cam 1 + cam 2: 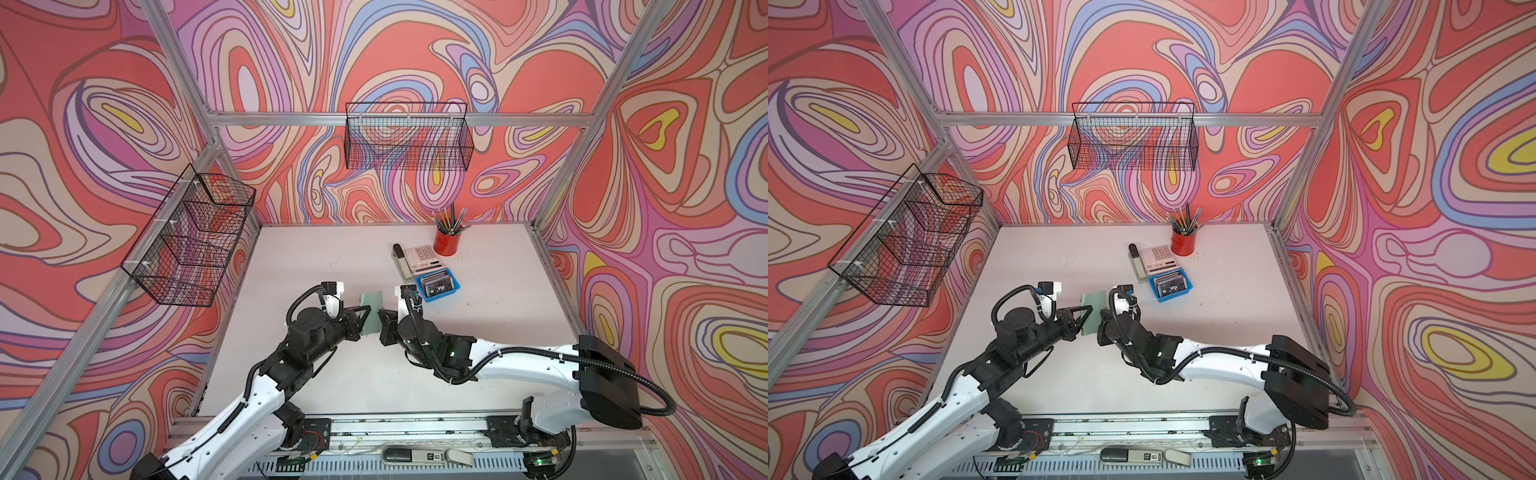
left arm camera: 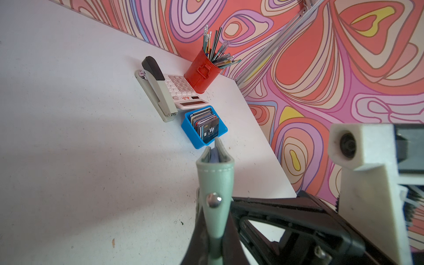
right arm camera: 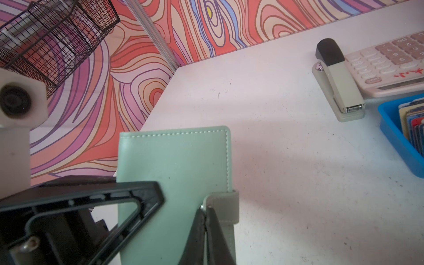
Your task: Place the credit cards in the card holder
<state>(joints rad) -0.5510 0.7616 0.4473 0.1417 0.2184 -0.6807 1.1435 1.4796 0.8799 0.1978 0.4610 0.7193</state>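
Mid-frame, your left end effector (image 1: 366, 316) clamps the card holder (image 1: 371, 300), right end effector (image 3: 206, 211) pinches its snap tab (image 3: 226, 206); light and floppy, so peel gently

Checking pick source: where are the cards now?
In both top views the credit cards stand in the blue tray, right of centre, beside the calculator and stapler.

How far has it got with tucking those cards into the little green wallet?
Done: the card holder is up off the table, held between both grippers. In hand: the left gripper clamps its cover while the right gripper pinches the snap tab, seemingly to open it; it looks still folded. Left: every visible credit card stands in the blue tray, none in a sleeve.
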